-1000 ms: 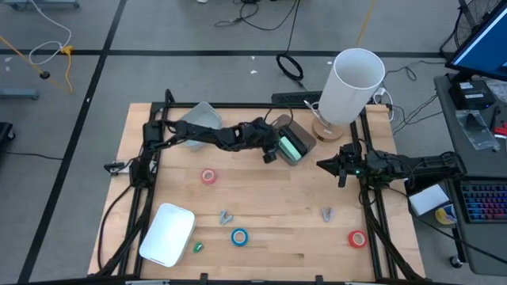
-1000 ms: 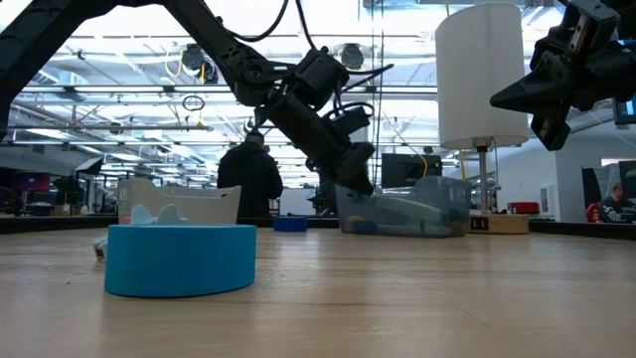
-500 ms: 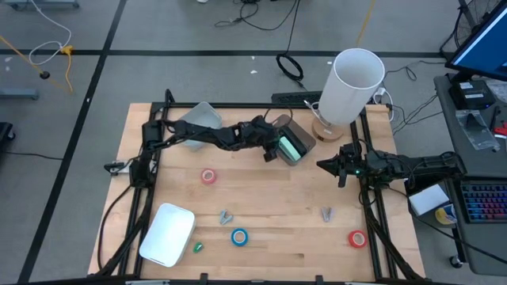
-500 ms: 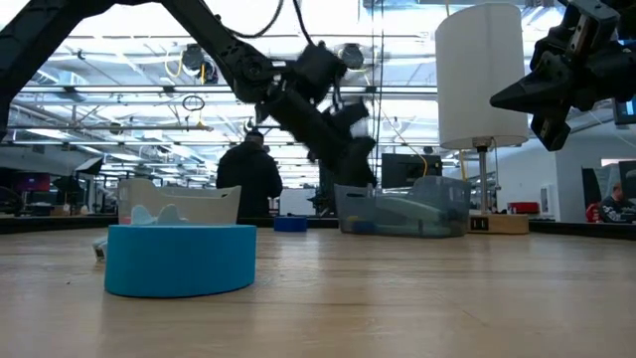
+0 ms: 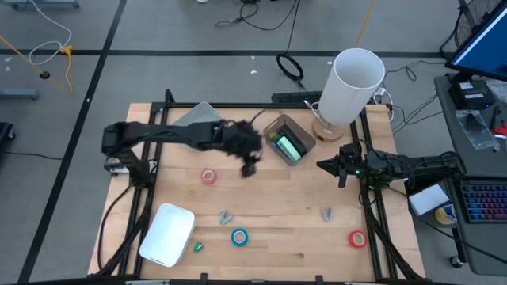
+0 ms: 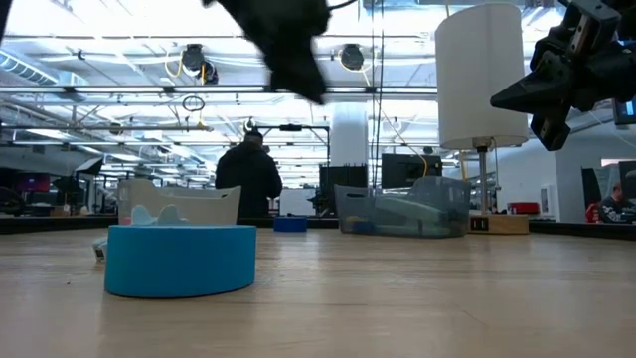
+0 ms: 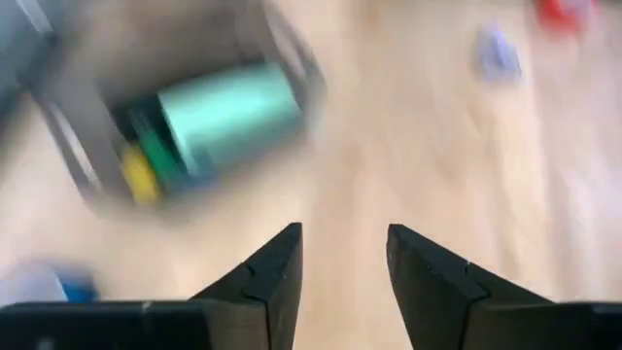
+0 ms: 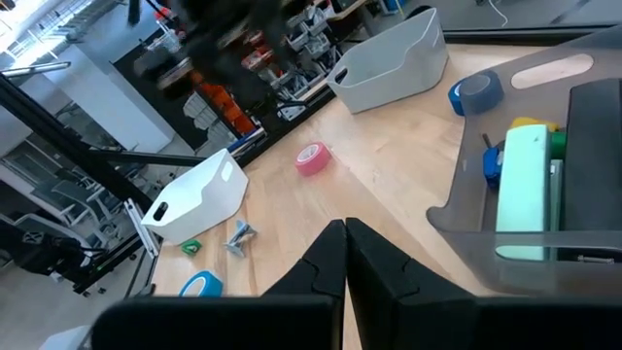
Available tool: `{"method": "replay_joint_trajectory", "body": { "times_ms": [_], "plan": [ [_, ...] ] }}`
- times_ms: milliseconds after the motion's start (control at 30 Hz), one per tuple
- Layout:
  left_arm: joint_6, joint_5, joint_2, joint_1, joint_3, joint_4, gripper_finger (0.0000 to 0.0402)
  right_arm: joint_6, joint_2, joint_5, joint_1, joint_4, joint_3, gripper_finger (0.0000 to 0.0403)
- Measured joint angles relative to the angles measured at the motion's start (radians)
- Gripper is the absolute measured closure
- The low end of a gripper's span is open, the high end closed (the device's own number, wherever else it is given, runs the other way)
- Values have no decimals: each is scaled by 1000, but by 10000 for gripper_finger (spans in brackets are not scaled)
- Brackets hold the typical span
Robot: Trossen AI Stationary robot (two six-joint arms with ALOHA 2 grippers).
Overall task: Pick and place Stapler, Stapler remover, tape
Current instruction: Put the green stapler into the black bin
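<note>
My left gripper [image 5: 248, 166] [image 7: 345, 258] hangs open and empty above the bare table, just left of the grey tray [image 5: 287, 141]. The green stapler [image 5: 295, 147] [image 7: 228, 117] lies inside that tray. A pink tape roll [image 5: 208, 176], a blue tape roll [image 5: 239, 237] and a red one [image 5: 356, 237] lie flat on the wood. Two staple removers [image 5: 226, 216] [image 5: 326, 213] rest near the front. My right gripper [image 5: 321, 165] [image 8: 345, 233] waits shut at the right side, in the air.
A white bin [image 5: 168, 234] sits at the near left with a small green block [image 5: 197, 247] beside it. A grey bin [image 5: 198, 117] stands at the far left, and a tall white cylinder [image 5: 354, 83] at the far right. Bare wood lies mid-table.
My left gripper has drawn away from the grey tray toward the table's left and risen well above the table. The green stapler stays lying in the tray. The right arm has kept still.
</note>
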Motion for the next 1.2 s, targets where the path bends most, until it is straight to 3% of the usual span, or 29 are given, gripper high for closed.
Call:
{"method": "replay_joint_trajectory", "body": {
  "times_ms": [100,233,433,600,767,900,1200],
  "plan": [
    [-146,58,-47,-71,-1,-253,262,-3,0,0,0,0,0,399],
    [-433,137,-68,-180,-2,-441,269,-1,0,0,0,0,0,399],
    [-770,150,-56,-364,-2,-458,255,-1,0,0,0,0,0,399],
    [-985,94,-33,-488,-3,-446,223,-1,0,0,0,0,0,399],
    [-1068,93,32,-579,-3,-413,185,-10,0,0,0,0,0,399],
    [-1059,155,111,-623,-3,-373,162,-13,0,0,0,0,0,399],
    [-1059,267,256,-694,-3,-395,144,-13,0,-2,0,0,0,399]
  ]
}}
